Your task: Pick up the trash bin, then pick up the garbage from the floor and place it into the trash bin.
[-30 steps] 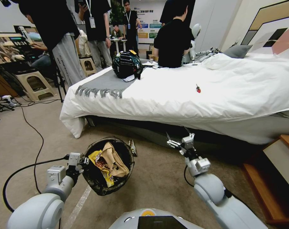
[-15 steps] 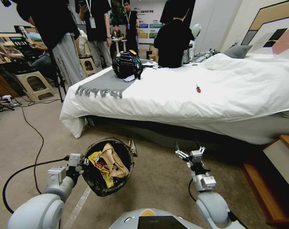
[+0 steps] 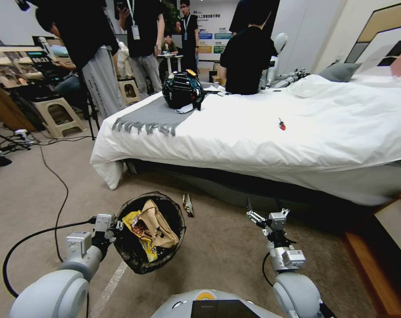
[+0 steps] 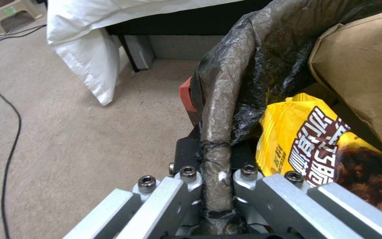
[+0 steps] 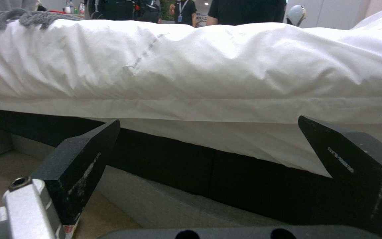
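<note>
Trash bin [image 3: 149, 232]: rim clenched by left end effector [image 3: 114, 226]; reddish body mostly hidden under black bag
Wrapper [image 3: 188, 205]: on floor beyond bin
Right end effector [image 3: 263, 211]: spread, empty, facing bed [image 3: 262, 132]

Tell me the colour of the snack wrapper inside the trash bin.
Yellow with dark brown print; the snack wrapper shows best in the left wrist view.
</note>
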Tool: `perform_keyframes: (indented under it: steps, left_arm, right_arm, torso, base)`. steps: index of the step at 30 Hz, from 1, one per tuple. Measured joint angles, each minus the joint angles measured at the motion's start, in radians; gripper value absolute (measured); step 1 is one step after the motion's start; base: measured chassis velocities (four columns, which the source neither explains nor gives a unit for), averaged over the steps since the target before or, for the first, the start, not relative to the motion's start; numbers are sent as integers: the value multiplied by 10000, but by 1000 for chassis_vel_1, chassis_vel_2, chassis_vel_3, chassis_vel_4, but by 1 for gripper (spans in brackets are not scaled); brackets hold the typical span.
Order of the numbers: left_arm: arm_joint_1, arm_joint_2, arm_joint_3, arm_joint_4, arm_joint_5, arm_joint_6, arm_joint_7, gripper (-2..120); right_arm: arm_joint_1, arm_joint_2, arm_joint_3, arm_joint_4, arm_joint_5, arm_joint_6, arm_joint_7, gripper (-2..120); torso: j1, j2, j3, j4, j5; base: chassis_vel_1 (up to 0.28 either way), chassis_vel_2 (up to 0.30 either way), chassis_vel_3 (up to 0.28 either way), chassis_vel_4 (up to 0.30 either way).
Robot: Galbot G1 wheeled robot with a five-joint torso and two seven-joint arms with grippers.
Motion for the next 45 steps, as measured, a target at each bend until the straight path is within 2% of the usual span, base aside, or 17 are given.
perform_keyframes:
  steps: [18, 45]
  left_arm:
    - [30, -13, 24, -31, 0, 0, 3, 1]
    - [-42, 24, -15, 69, -19, -145, -7, 1]
  right_arm:
    - [64, -54, -116, -115, 48, -87, 1, 100]
    - [136, -58, -450, -133, 102, -819, 396, 100]
  torso:
    - [0, 0, 1, 1, 0]
    - [0, 0, 1, -1, -1]
  base:
    - [38, 46, 44, 40]
    - [17, 22, 20, 21]
